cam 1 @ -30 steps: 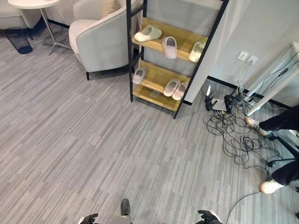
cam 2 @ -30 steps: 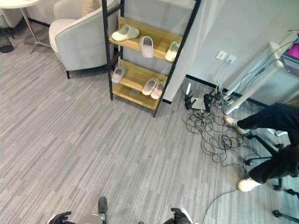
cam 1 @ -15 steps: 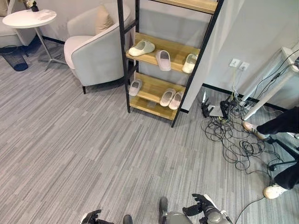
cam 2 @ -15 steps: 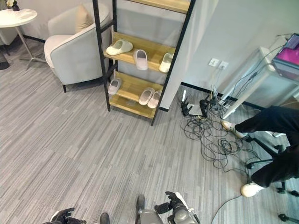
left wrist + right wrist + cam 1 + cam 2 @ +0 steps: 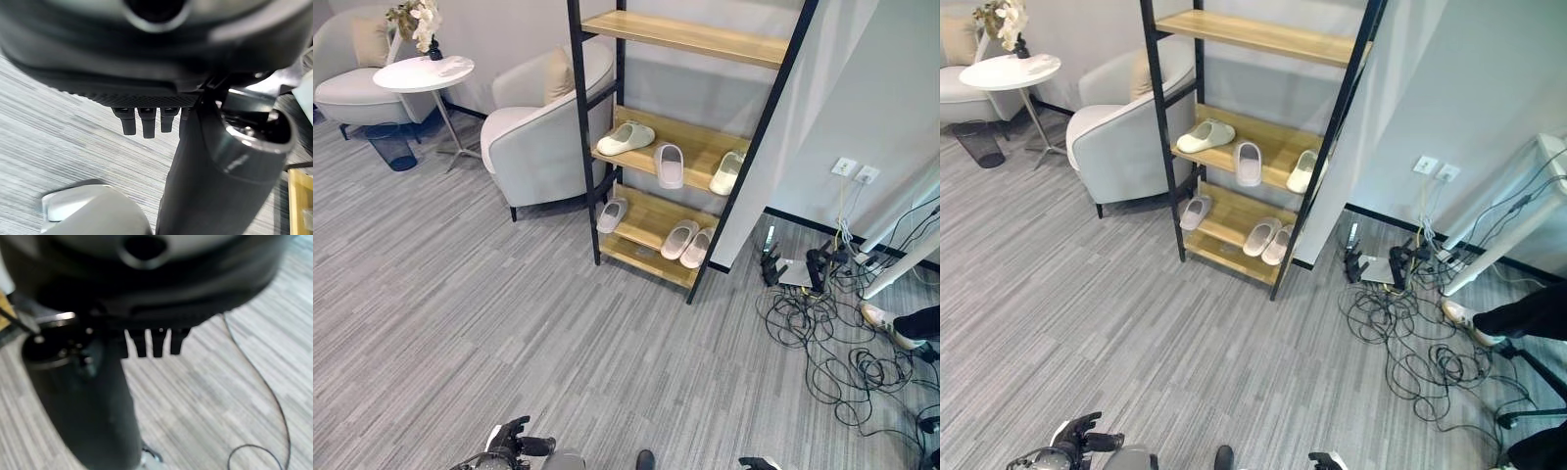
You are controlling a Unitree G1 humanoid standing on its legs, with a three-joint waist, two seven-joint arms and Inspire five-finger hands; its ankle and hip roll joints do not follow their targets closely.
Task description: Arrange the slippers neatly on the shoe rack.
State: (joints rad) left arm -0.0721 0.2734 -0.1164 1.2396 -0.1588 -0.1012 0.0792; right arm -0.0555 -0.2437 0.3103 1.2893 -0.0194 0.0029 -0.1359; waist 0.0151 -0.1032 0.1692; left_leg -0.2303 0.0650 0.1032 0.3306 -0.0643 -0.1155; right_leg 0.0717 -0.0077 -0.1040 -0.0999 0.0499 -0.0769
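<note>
The shoe rack (image 5: 580,147) has a black frame and wooden shelves and stands against the wall, well ahead of me. On its middle shelf a cream slipper (image 5: 626,138) lies sideways, with a pale slipper (image 5: 670,164) and another cream slipper (image 5: 726,172) to its right. On the lower shelf are a single slipper (image 5: 612,214) at the left and a pair (image 5: 688,243). My left hand (image 5: 512,442) hangs low over the floor, its fingers (image 5: 143,122) straight and holding nothing. My right hand (image 5: 758,463) is at the bottom edge, its fingers (image 5: 157,343) relaxed and holding nothing.
A grey armchair (image 5: 540,142) stands just left of the rack. Further left are a round white table (image 5: 423,73) with flowers and a black bin (image 5: 391,149). Tangled cables (image 5: 822,328) cover the floor to the right, where a person's shoe (image 5: 884,322) rests.
The camera has tilted up, so the rack's top shelf now shows. My right hand is still at the bottom edge. The slippers have not moved.
</note>
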